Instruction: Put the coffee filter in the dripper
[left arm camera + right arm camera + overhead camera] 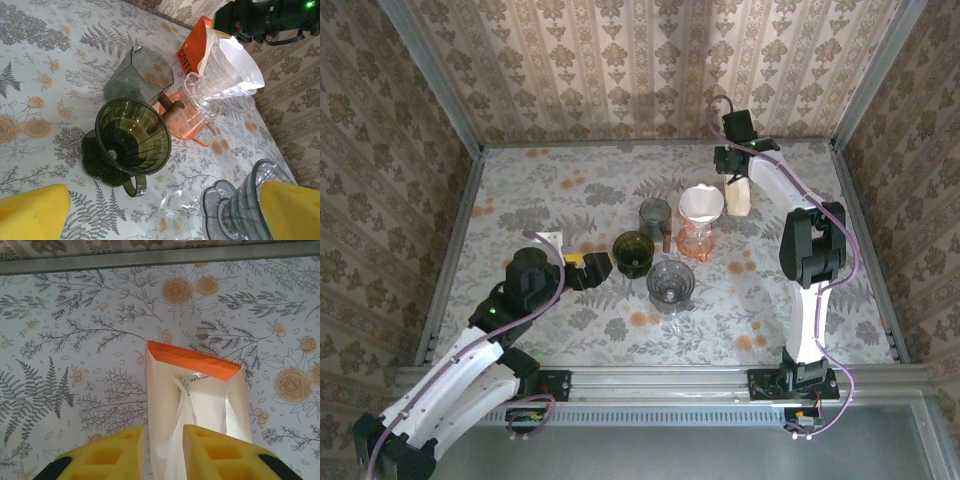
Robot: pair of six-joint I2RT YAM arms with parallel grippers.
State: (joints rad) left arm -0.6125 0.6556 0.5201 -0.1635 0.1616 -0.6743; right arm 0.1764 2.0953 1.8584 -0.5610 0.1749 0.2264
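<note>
A white coffee filter [172,437] sticks out of the orange-edged filter pack [192,360], which stands at the back right of the table [738,197]. My right gripper [164,452] hangs over the pack [734,165], its yellow fingers close together with the filter paper below them. A clear dripper [701,203] with a white filter in it sits on an orange glass server [698,242]. A dark green dripper [132,135] and a grey dripper [240,210] stand empty. My left gripper [165,217] is wide open just left of the green dripper [633,253].
A grey faceted pot [655,215] stands behind the green dripper, close to the server. A clear glass piece [182,215] lies beside the grey dripper [670,282]. Patterned walls and metal rails close in the table [520,200] on three sides.
</note>
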